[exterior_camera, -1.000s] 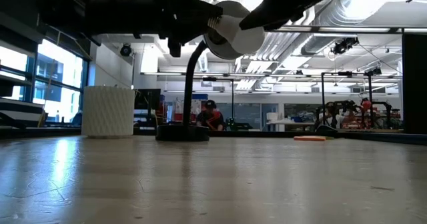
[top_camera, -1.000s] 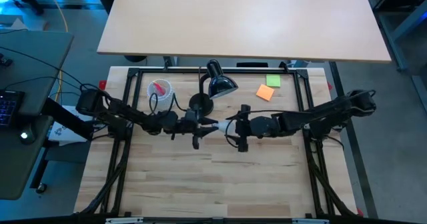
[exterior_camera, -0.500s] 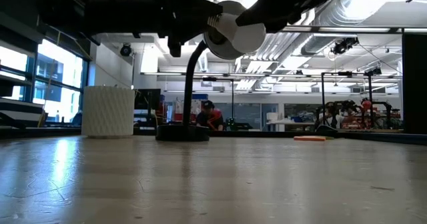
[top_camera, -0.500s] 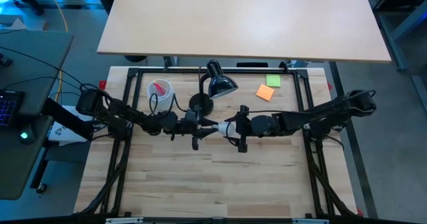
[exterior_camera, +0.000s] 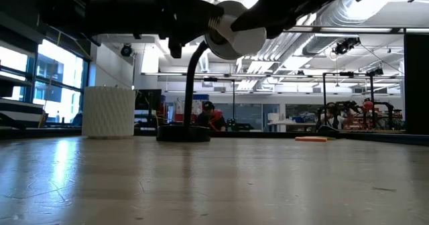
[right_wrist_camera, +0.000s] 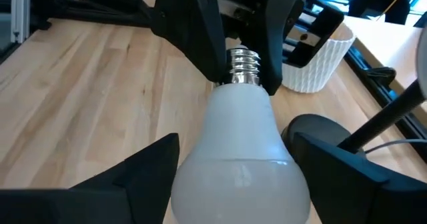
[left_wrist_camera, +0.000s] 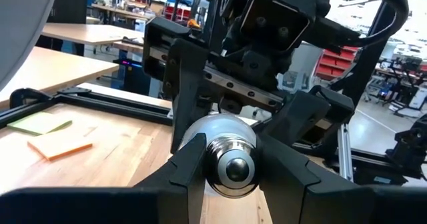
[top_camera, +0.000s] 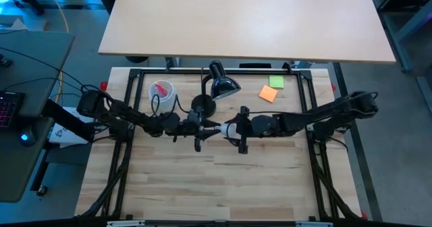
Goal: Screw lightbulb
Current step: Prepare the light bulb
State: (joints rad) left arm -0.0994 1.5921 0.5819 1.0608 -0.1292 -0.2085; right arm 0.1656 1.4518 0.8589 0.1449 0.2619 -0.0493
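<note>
Here the left gripper is clamped on the screw base of the lightbulb, held above the wooden table. Right gripper straddles the glass, fingers spread, not touching. Beyond the grippers: lamp, white cup, orange note. Workshop benches behind; person far back.

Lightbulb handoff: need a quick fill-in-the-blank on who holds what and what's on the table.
1. The left tool grips the lightbulb by its silvery ____ base.
2. The right tool has its fingers open on either side of the bulb's white ____ end.
3. The black lamp stands between the white cup and the orange note, which lies beside a ____ one.
Missing words: screw; glass; green
</note>
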